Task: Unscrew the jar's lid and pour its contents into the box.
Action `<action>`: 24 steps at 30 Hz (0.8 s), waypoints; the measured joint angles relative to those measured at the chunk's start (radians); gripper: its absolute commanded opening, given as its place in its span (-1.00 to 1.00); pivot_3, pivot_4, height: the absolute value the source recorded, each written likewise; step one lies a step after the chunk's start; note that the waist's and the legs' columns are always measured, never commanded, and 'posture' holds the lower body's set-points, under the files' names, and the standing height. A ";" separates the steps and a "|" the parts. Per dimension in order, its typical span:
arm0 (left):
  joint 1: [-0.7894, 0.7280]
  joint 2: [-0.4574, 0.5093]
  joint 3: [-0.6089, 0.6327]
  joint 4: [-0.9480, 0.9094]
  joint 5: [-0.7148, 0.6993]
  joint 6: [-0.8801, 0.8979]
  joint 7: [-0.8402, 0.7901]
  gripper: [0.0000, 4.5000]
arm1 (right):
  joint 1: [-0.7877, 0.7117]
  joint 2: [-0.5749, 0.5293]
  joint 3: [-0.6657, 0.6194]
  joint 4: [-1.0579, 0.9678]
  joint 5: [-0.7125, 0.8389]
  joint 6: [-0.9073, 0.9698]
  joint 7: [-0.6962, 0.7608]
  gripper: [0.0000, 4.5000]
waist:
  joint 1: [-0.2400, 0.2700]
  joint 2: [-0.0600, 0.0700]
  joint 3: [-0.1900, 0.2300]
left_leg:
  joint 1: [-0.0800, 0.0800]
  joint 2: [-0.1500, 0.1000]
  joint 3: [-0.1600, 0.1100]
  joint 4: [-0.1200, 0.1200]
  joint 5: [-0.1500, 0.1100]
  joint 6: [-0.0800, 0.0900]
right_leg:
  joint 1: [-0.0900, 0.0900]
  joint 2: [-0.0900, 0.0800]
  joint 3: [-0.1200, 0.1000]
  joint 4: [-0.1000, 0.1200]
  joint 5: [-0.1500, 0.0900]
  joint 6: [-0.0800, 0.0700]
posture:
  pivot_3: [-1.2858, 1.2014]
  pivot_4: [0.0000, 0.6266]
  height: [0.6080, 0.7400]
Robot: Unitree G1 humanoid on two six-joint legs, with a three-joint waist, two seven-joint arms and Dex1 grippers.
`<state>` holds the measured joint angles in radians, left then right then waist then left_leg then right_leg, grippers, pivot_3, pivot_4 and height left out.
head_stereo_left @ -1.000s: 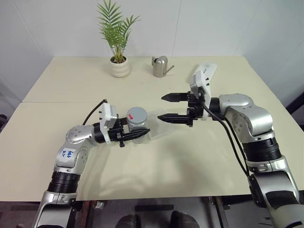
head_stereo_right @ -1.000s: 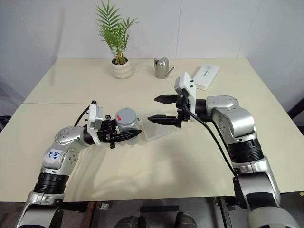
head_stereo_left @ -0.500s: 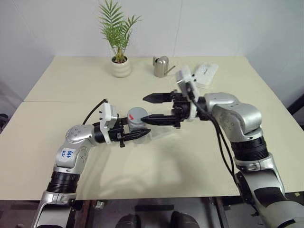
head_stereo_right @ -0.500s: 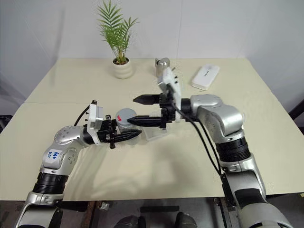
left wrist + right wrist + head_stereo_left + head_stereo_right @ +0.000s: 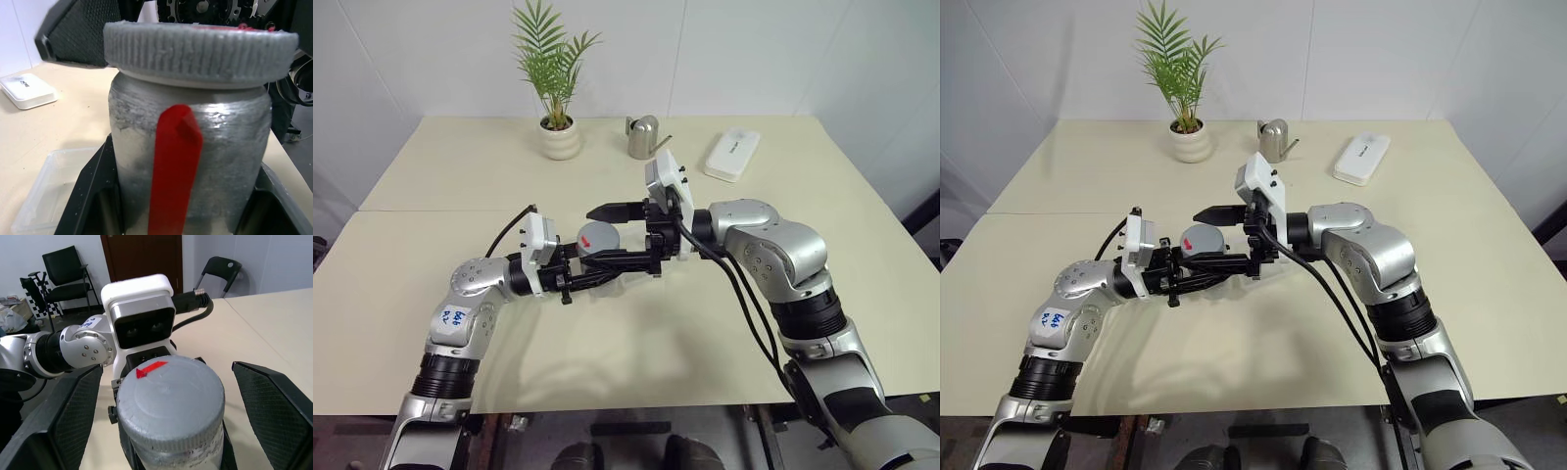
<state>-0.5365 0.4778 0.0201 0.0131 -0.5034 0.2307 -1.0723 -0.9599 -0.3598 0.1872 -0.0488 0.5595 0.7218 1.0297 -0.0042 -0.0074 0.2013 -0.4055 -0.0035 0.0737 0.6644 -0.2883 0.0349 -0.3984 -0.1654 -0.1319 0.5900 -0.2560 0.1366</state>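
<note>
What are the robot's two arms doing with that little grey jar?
The left gripper is shut on the jar, holding it upright above the table. The right gripper is open, with one black finger on each side of the grey lid, not squeezing it yet. The lid is on the jar. The clear box sits on the table just beside the jar, waiting.

A potted plant (image 5: pixel 558 127), a metal watering can (image 5: pixel 643 138) (just beside it) and a white case (image 5: pixel 731 154) stand at the table's (image 5: pixel 450 176) far edge.
</note>
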 measured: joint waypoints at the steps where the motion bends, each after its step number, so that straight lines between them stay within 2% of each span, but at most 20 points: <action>1: 0.000 0.000 0.000 0.000 0.000 0.000 0.000 -0.14 | 0.002 0.002 0.000 0.000 0.000 -0.002 -0.002 0.55 | 0.000 0.000 0.000 | 0.000 0.000 0.000 0.000 0.000 0.000 | 0.000 0.000 0.000 0.000 0.000 0.000 | 0.03 -0.52 1.00; 4: 0.000 -0.002 0.001 -0.001 0.000 -0.002 0.001 -0.14 | 0.006 0.011 -0.003 0.000 0.002 -0.003 -0.006 0.13 | 0.000 0.000 0.000 | 0.000 0.000 0.000 0.000 0.000 0.000 | 0.000 0.000 0.000 0.000 0.000 0.000 | 0.03 -0.52 1.00; 11: -0.001 -0.004 0.002 -0.003 -0.006 -0.002 0.003 -0.14 | 0.024 0.032 -0.032 0.002 0.034 0.008 -0.024 0.13 | 0.000 0.000 0.000 | 0.000 0.000 0.000 0.000 0.000 0.000 | 0.000 0.000 0.000 0.000 0.000 0.000 | 0.03 -0.52 1.00; 15: 0.000 -0.004 0.003 -0.008 -0.005 -0.002 0.011 -0.14 | 0.024 0.059 -0.145 0.035 0.115 0.045 -0.085 0.13 | 0.003 0.000 0.000 | 0.000 0.000 0.000 0.000 0.000 0.000 | 0.000 0.000 0.000 0.000 0.000 0.000 | 0.03 -0.52 1.00; 19: 0.013 -0.002 0.001 -0.006 -0.004 -0.001 0.010 -0.14 | 0.054 -0.016 -0.242 0.071 0.112 0.014 -0.110 0.13 | 0.004 -0.001 0.000 | 0.000 0.000 0.000 0.000 0.000 0.000 | 0.000 0.000 0.000 0.000 0.000 0.000 | 0.03 -0.52 1.00; 24: 0.014 0.001 0.004 -0.004 -0.003 -0.001 0.012 -0.14 | 0.277 -0.149 -0.254 0.161 -0.058 -0.216 -0.100 0.13 | 0.004 -0.001 0.000 | 0.000 -0.001 0.007 -0.001 -0.001 0.001 | 0.000 0.000 0.000 -0.002 0.000 0.000 | 0.03 -0.52 1.00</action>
<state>-0.5224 0.4784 0.0241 0.0096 -0.5068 0.2296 -1.0607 -0.6824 -0.5085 -0.0664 0.1125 0.5015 0.5057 0.9298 -0.0004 -0.0083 0.2008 -0.4057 -0.0040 0.0808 0.6634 -0.2890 0.0360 -0.3982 -0.1656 -0.1319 0.5882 -0.2560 0.1367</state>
